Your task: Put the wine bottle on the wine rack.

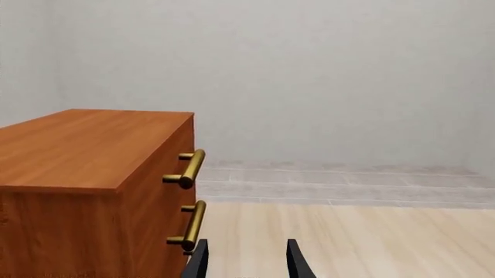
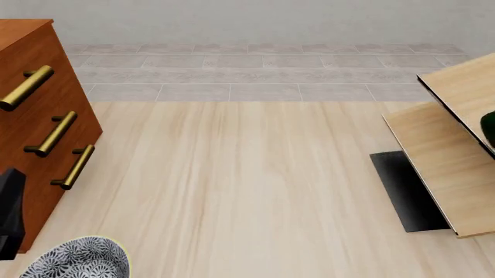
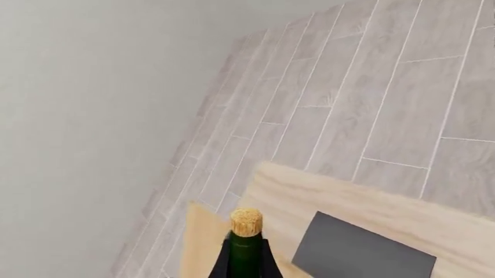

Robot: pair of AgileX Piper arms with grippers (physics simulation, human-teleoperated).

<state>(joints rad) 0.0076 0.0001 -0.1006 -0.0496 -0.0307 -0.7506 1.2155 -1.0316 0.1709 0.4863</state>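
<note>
The wine bottle (image 3: pixel 246 250) fills the lower middle of the right wrist view, dark green with a tan cork (image 3: pixel 246 222). My right gripper (image 3: pixel 246 265) is shut on its neck, a dark finger (image 3: pixel 219 263) on each side. Beyond it lie the wine rack's pale panel (image 3: pixel 348 202) and black base (image 3: pixel 363 253). In the front view the wine rack (image 2: pixel 444 159) stands at the right edge, with a sliver of the green bottle (image 2: pixel 488 128) over its slanted panels. My left gripper (image 1: pixel 247 267) is open and empty beside the cabinet.
A reddish-brown drawer cabinet (image 2: pixel 35 116) with brass handles (image 2: pixel 53 134) stands at the left. A black part of my left arm (image 2: pixel 9 211) sits in front of it. A patterned bowl (image 2: pixel 77 262) lies at the front left. Grey tiled floor lies beyond the table's far edge.
</note>
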